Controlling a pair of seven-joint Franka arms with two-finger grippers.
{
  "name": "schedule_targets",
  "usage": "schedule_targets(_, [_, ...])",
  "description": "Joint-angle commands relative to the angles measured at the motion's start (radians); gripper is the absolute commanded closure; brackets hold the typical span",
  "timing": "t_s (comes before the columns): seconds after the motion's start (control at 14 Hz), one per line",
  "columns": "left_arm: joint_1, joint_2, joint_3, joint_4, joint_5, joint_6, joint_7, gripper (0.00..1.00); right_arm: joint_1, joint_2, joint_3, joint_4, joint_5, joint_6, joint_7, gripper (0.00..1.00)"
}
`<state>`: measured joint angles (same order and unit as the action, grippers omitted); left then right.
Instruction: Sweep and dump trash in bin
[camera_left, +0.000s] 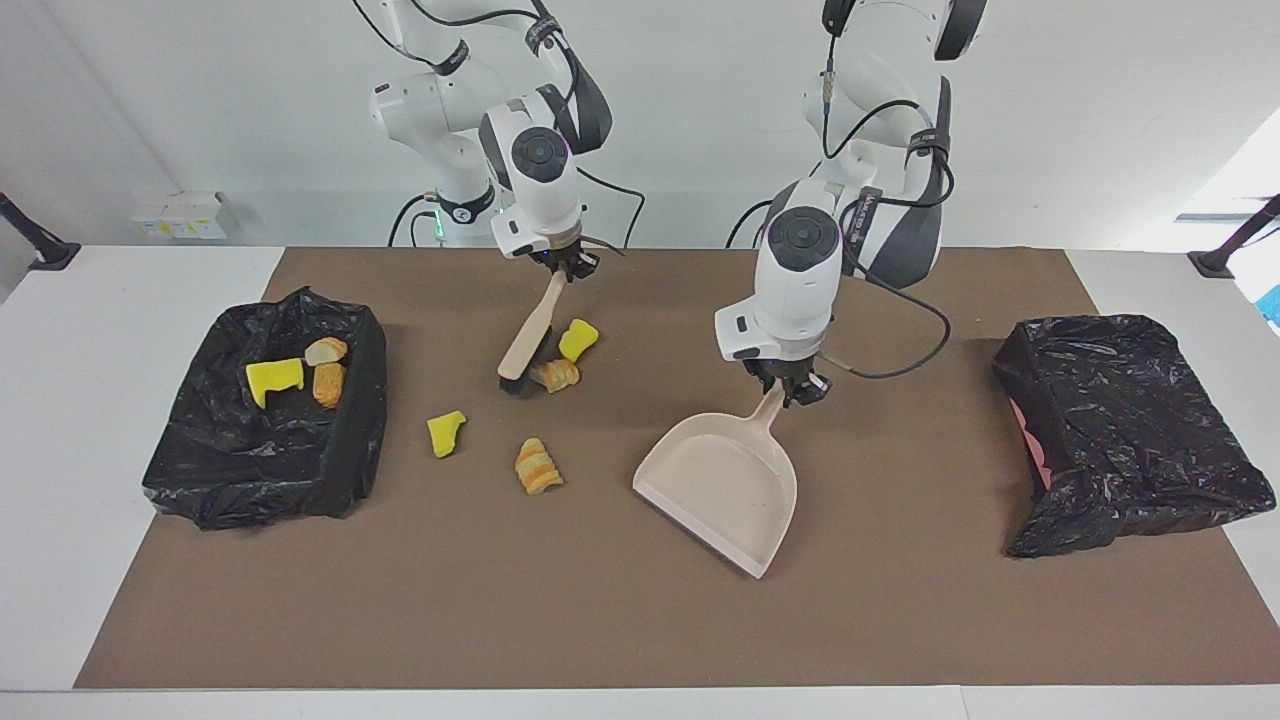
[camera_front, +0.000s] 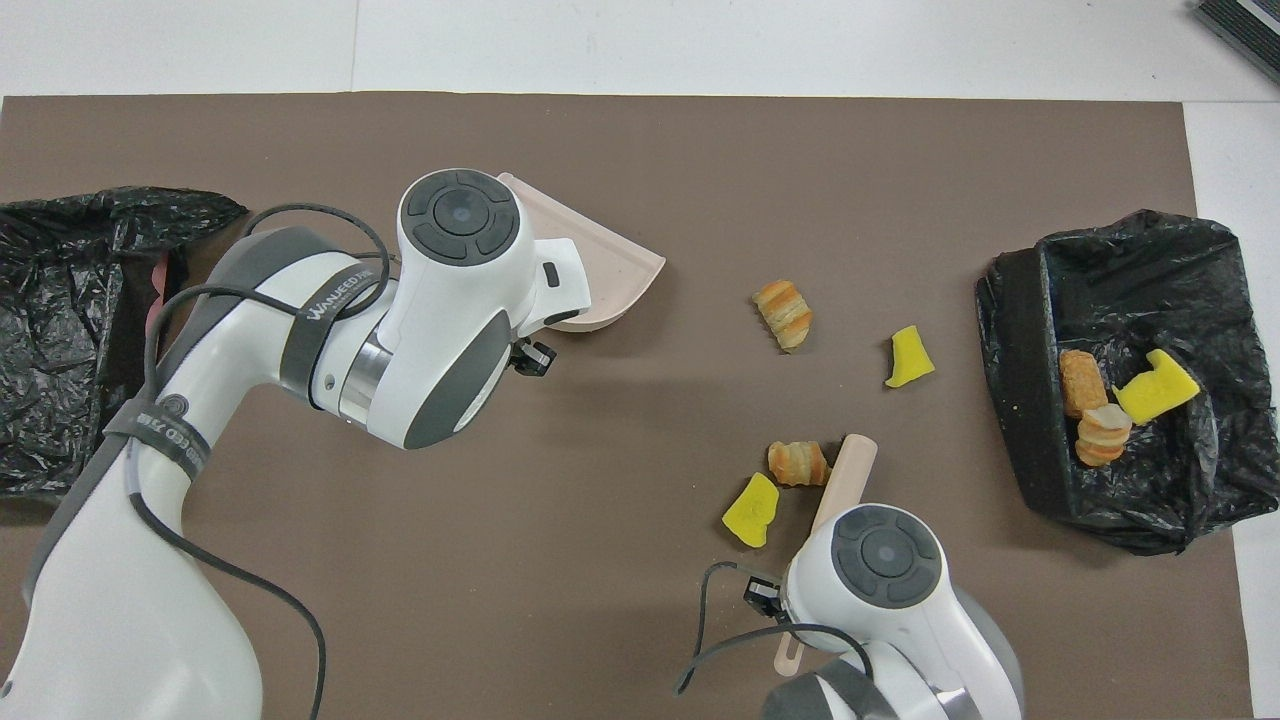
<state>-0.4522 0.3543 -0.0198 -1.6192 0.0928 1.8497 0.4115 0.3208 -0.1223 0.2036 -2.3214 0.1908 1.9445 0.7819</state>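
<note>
The counter (camera_left: 100, 300) is white and smooth, covered across the middle by a flat, matte brown mat (camera_left: 900, 620). Two bins lined with crinkled, glossy black plastic stand on it: one bin (camera_left: 330, 470) at my right arm's end, open at the top, and a second bin (camera_left: 1130, 430) at my left arm's end, lying tipped with a pink edge showing.

My left hand (camera_left: 790, 388) is clamped on the handle of the beige dustpan (camera_left: 725, 485), a smooth, hard scoop with a raised rim; its flat lip is angled toward the scraps, and I cannot tell whether it rests on the mat. My right hand (camera_left: 567, 265) is clamped on the handle of the beige brush (camera_left: 527, 340), whose dark bristles are down at the mat.

The trash is seven small scraps. Three lie in the open bin: a yellow spongy chunk (camera_left: 274, 378) and two striped bread-like lumps (camera_left: 328, 383). Four lie on the mat between that bin and the dustpan: a striped lump (camera_left: 555, 375) touching the bristles, a yellow chunk (camera_left: 577, 339) just beside it, another yellow chunk (camera_left: 445, 432), and a ridged orange-tan lump (camera_left: 538, 467) nearest the dustpan.
</note>
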Motion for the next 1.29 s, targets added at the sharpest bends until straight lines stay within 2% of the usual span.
schedule_targets(0.0, [0.036,-0.021,-0.005,-0.024,0.015,-0.006,0.270,1.00,-0.028,0.131,0.010,0.205,0.004,-0.101,-0.044,1.00])
schedule_targets(0.07, [0.046,-0.023,-0.003,-0.027,0.016,-0.010,0.396,1.00,-0.025,0.151,0.008,0.277,-0.001,-0.193,-0.038,1.00])
schedule_targets(0.14, [0.047,-0.024,0.003,-0.031,0.018,-0.021,0.483,1.00,-0.025,0.144,0.007,0.301,-0.001,-0.253,-0.032,1.00])
schedule_targets(0.36, [0.066,-0.024,0.015,-0.033,0.018,-0.017,0.678,1.00,-0.022,0.081,0.011,0.248,0.007,-0.308,0.170,1.00])
schedule_targets(0.5, [0.057,-0.032,0.015,-0.059,0.016,0.006,0.818,1.00,-0.008,0.023,0.013,0.161,0.041,-0.253,0.252,1.00])
schedule_targets(0.64, [0.044,-0.079,0.015,-0.155,0.031,0.067,0.822,1.00,0.036,-0.014,0.013,0.074,0.131,-0.170,0.316,1.00])
schedule_targets(0.79, [0.006,-0.112,0.012,-0.212,0.056,0.094,0.819,1.00,0.118,0.007,0.013,0.031,0.147,-0.071,0.433,1.00])
schedule_targets(0.93, [-0.043,-0.144,0.014,-0.273,0.056,0.153,0.813,1.00,0.147,0.026,0.013,0.001,0.148,-0.016,0.447,1.00])
schedule_targets(1.07, [-0.082,-0.182,0.014,-0.338,0.061,0.183,0.759,1.00,0.152,0.088,0.014,0.004,0.147,0.052,0.409,1.00])
schedule_targets(1.22, [-0.092,-0.193,0.014,-0.363,0.061,0.200,0.756,1.00,0.144,0.130,0.013,0.040,0.145,0.085,0.277,1.00])
